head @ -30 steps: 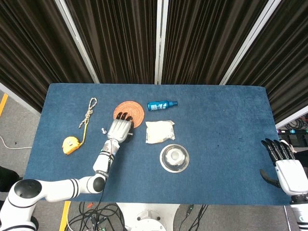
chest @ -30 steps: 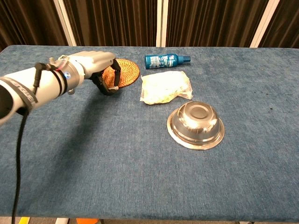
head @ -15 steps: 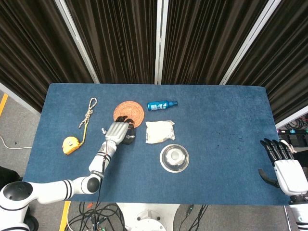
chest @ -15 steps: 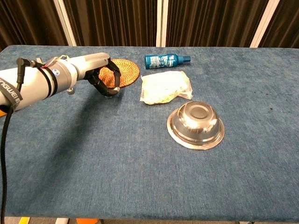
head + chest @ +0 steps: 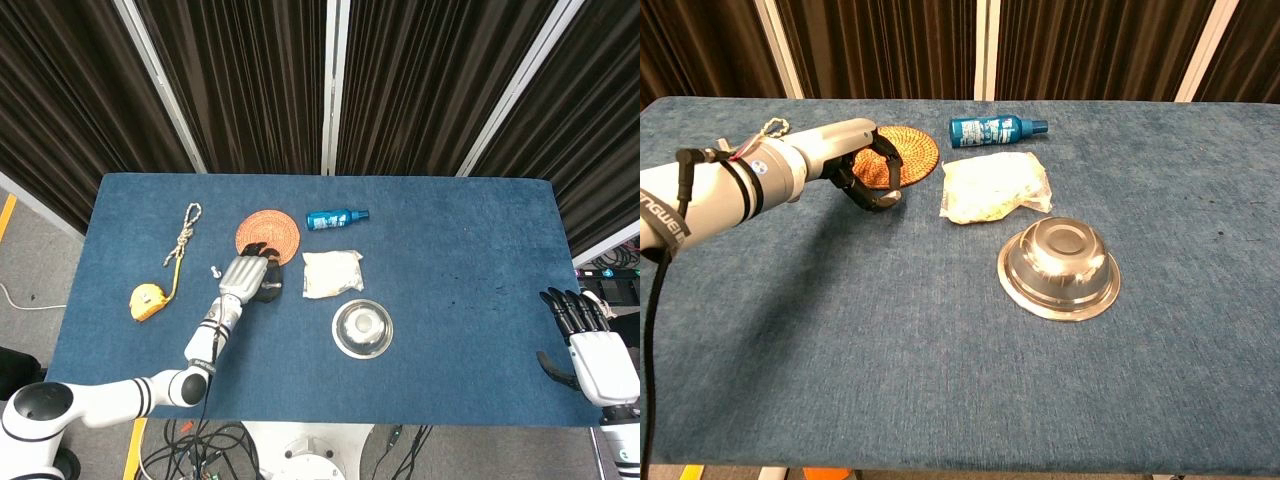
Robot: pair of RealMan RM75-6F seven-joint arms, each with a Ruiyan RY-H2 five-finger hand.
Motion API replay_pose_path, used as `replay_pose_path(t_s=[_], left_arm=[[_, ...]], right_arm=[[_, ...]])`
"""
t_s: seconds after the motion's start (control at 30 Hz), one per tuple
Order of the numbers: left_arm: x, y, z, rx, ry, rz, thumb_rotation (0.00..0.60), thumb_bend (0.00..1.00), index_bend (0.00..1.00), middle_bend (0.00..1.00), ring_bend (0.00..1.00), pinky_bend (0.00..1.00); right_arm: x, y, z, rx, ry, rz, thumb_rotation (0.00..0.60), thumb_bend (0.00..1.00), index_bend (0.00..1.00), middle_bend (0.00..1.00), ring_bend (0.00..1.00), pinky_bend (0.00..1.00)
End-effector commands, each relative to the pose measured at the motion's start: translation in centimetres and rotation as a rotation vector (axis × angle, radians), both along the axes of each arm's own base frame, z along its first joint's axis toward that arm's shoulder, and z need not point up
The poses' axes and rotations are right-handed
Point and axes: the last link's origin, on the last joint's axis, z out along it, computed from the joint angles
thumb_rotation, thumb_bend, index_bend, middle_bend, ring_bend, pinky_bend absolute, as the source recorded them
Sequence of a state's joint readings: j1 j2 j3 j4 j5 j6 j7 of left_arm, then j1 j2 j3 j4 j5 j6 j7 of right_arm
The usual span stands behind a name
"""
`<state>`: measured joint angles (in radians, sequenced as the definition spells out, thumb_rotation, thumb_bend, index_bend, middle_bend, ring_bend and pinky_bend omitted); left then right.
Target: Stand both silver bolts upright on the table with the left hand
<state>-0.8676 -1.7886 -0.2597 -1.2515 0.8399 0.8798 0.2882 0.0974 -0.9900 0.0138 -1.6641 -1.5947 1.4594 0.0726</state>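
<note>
One small silver bolt [image 5: 214,270] stands on the blue table [image 5: 450,230], just left of my left hand [image 5: 248,278]. That hand hovers low over the cloth at the near edge of the woven orange coaster [image 5: 269,232]. In the chest view the left hand [image 5: 866,172] has its fingers curled down against the thumb. A small pale piece, which looks like the second bolt [image 5: 891,193], shows pinched at their tips; most of it is hidden. My right hand [image 5: 588,340] hangs beyond the table's right edge, fingers apart, holding nothing.
A knotted rope [image 5: 183,238] and a yellow tape measure [image 5: 146,300] lie at the left. A blue bottle [image 5: 337,218] lies behind a white bag [image 5: 331,272]. An upturned steel bowl [image 5: 362,327] sits right of the left hand.
The left hand has shifted only slightly, and its fingers are curled as before. The right hand has barely shifted.
</note>
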Motion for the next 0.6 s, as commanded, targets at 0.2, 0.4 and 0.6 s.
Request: replay_pose_path(t_s=[0.2,0.4,0.6], left_arm=[[-0.14,0.03,0.39,0.001,-0.068,0.031,0.6,0.36,0.53,0.18,0.03,0.0],[0.2,-0.07,0.4,-0.007,-0.097,0.033,0.6,0.36,0.53,0.18,0.03,0.0],[0.17,-0.12,0.15,-0.026,-0.121,0.053,0.6,0.36,0.53,0.18,0.03,0.0]], right_arm=[[0.06,-0.01,0.0,-0.002,-0.002,0.004,0.6,0.22,0.0,0.07,0.0,0.0],[0.12,0.02,-0.04,-0.001,-0.003,0.008,0.6,0.22,0.0,0.07,0.0,0.0],[0.08,0.07,0.02,-0.002,-0.003,0.006,0.6,0.22,0.0,0.07,0.0,0.0]])
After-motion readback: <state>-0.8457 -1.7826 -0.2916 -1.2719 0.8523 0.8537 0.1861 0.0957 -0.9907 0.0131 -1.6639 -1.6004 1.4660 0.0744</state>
